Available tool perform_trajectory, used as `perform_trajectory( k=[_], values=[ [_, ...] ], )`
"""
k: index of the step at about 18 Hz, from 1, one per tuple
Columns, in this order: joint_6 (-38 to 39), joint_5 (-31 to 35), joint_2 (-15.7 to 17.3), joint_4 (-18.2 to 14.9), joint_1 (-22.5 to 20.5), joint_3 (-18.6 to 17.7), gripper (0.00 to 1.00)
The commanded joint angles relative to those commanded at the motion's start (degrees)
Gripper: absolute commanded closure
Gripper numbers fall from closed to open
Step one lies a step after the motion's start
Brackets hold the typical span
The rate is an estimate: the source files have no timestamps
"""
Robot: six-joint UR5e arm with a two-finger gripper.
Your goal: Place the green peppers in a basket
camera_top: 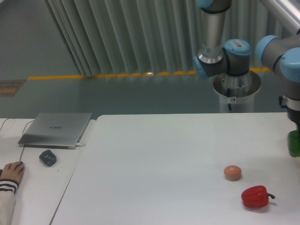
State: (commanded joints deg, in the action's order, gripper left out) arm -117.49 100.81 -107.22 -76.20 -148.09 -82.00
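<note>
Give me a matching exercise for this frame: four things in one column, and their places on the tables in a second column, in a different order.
Things:
1. green pepper
2. red pepper
3. brown ball
4. laptop

Places:
A. closed, on the side table at the far left
B. on the white table, just up and left of the red pepper
C. at the right edge of the picture, partly cut off, above the table
D. lying on the white table near its front right, stem pointing right

Pairs: 1-C, 2-D, 3-B, 4-A
</note>
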Motion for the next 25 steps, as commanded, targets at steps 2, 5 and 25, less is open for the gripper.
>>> perform_trajectory(
  k=[2,5,25],
  values=[
    [-3.43,-0.09,0.00,1.05,-1.58,0.35,0.68],
    [-9.05,0.26,-0.53,2.19,-3.43,0.26,0.68],
    [-19.36,1.58,-2.46,9.58,-10.02,-1.67,0.00]
  ],
)
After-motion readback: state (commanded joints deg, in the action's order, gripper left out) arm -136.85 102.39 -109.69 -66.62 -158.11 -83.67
